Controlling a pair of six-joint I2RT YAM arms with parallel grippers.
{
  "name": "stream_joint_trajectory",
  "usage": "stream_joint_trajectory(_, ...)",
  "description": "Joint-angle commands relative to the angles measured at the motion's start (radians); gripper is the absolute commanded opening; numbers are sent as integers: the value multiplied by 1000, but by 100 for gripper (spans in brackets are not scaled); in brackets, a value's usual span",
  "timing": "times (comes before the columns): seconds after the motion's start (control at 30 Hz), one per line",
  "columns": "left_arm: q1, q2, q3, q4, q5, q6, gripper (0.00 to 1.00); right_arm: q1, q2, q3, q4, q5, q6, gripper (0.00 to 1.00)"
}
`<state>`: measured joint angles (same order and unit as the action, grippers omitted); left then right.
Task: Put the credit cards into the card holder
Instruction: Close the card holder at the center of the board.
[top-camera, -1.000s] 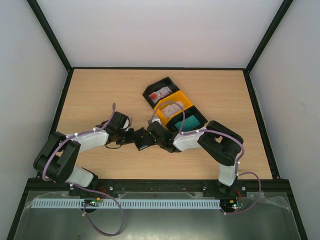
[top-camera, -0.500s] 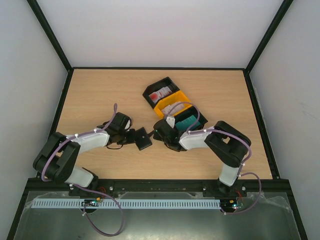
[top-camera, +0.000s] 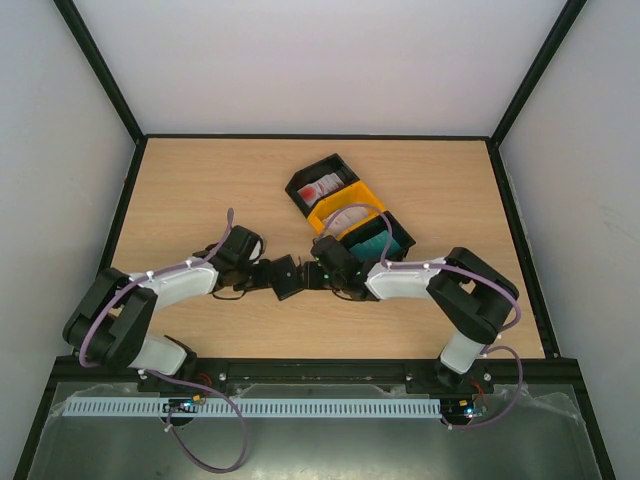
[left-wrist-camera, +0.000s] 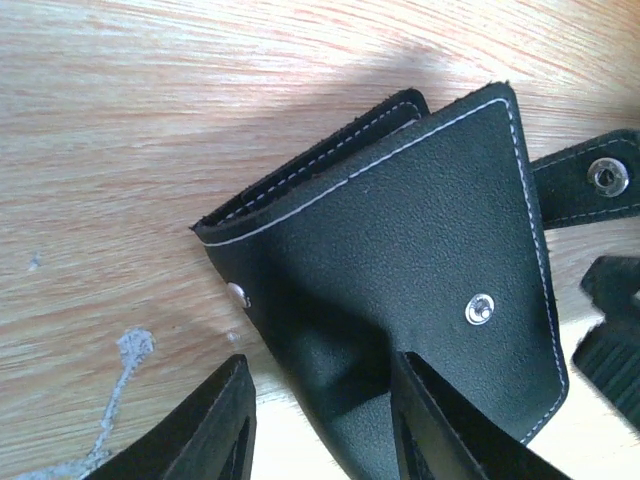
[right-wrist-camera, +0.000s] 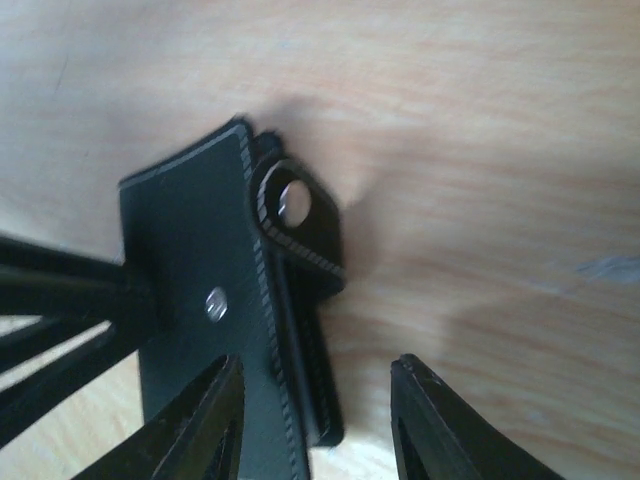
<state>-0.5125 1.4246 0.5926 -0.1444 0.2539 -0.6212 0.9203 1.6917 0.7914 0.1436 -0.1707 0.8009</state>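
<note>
While both arms reach toward the middle of the table (top-camera: 200, 180), the card holder (top-camera: 285, 277) lies on the wood at about seven o'clock from the table's centre, between the two grippers. It is black, with white stitching along the edges.

The left gripper (left-wrist-camera: 318, 365) comes to it from nine o'clock. In the left wrist view its two fingers (left-wrist-camera: 205, 430) are spread, and the lower corner of the holder lies in the gap between them. The leather is close against the finger on the three o'clock side, but a strip of bare table shows between it and the other finger, so the holder is not pinched. A metal stud (left-wrist-camera: 480, 308) sits on the upper flap, and the snap strap (left-wrist-camera: 600, 180) sticks out at three o'clock, curled up off the wood.

The right gripper (right-wrist-camera: 318, 365) comes from three o'clock. Its fingers are spread too. In the right wrist view the edge of the holder runs into the gap on the nine o'clock side, while the finger at three o'clock stands apart from it over bare wood. Whether the nine o'clock finger touches the leather, I cannot tell.

At one o'clock from the holder three trays stand in a diagonal row, touching each other. The far black tray (top-camera: 300, 180) has a white card with red blotches (top-camera: 320, 187). The yellow tray (top-camera: 368, 198) has a pale card (top-camera: 345, 215). The near black tray (top-camera: 402, 236) has a teal card (top-camera: 372, 240), partly hidden by the right arm.
</note>
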Motion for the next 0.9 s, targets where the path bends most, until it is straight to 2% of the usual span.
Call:
stream_joint_trajectory(0.0, -5, -15, 4, -10, 18, -19, 41, 17, 16, -17, 7, -142, -71, 40)
stream_joint_trajectory(0.07, -5, -11, -4, 1, 24, -25, 42, 22, 31, -15, 7, -146, -66, 35)
stream_joint_trajectory(0.23, -6, -1, -22, 34, 44, -36, 41, 44, 38, -29, -1, -153, -24, 17)
stream_joint_trajectory(0.33, -9, 4, -26, 56, 54, -43, 41, 63, 45, -48, 20, -228, 49, 12)
stream_joint_trajectory(0.43, -11, -13, -46, 80, 45, -59, 41, 71, 16, -52, 12, -233, 96, 16)
stream_joint_trajectory(0.53, -12, -44, -79, 110, 35, -82, 42, 67, -52, -6, -124, -64, 65, 33)
stream_joint_trajectory(0.6, -12, -64, -91, 116, 25, -91, 43, 60, -86, 46, -217, 37, 29, 38)
stream_joint_trajectory(0.73, -14, -114, -107, 120, -8, -123, 49, 53, -86, 162, -376, 175, -57, 42)
stream_joint_trajectory(0.87, -15, -181, -150, 164, -39, -204, 53, 52, -8, 282, -465, 219, -96, 45)
